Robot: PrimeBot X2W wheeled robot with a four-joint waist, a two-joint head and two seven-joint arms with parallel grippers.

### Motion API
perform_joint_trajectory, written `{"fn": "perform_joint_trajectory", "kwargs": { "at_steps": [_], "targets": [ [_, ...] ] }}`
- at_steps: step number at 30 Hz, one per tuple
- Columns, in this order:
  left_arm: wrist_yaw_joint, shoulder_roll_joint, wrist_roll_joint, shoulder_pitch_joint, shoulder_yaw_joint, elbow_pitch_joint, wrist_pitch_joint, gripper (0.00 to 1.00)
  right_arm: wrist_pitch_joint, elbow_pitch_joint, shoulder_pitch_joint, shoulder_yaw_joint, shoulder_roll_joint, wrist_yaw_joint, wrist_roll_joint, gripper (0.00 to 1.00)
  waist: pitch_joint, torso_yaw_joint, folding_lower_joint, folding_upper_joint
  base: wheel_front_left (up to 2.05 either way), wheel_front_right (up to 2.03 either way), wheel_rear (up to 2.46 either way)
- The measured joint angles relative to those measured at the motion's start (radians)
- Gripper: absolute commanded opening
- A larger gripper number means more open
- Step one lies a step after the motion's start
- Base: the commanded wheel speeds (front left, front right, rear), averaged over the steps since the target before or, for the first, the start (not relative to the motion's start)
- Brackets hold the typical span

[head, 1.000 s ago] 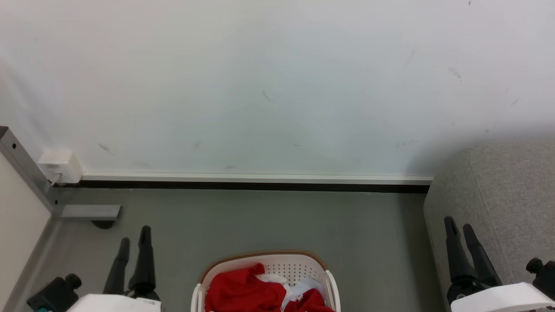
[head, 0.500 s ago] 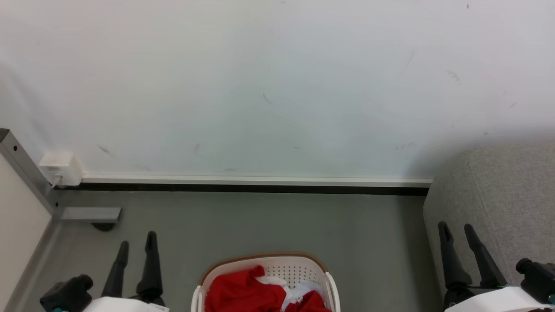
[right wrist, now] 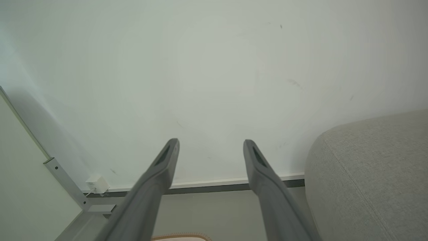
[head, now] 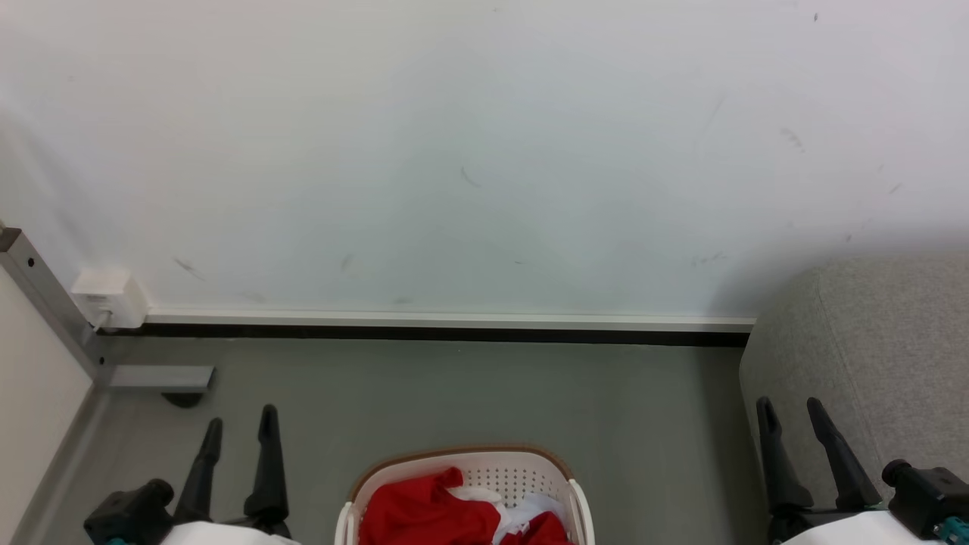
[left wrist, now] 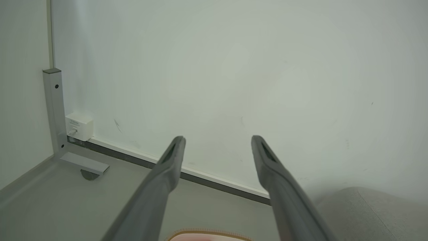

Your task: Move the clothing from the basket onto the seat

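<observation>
Barely changed: my left gripper point(head: 241, 416) and right gripper point(head: 788, 403) drift inward, fingers apart, empty; clothing point(head: 424, 515) still fills the basket point(head: 496, 475) between them.

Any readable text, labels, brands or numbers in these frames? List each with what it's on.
Nothing in these frames can be read.
White box: faint print on its face, too small to read.
Red clothing in the basket: no lettering on the folds that show.
</observation>
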Motion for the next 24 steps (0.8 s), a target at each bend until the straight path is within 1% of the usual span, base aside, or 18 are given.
{"fn": "perform_joint_trajectory", "kwargs": {
  "at_steps": [24],
  "targets": [
    [0.005, 0.002, 0.193, 0.002, -0.010, -0.007, -0.046, 1.00, -0.049, -0.009, -0.001, 0.025, 0.002, 0.000, -0.152, 1.00, -0.014, 0.003, 0.0000, 0.0000, 0.00, 0.00, 0.00]
  ]
}}
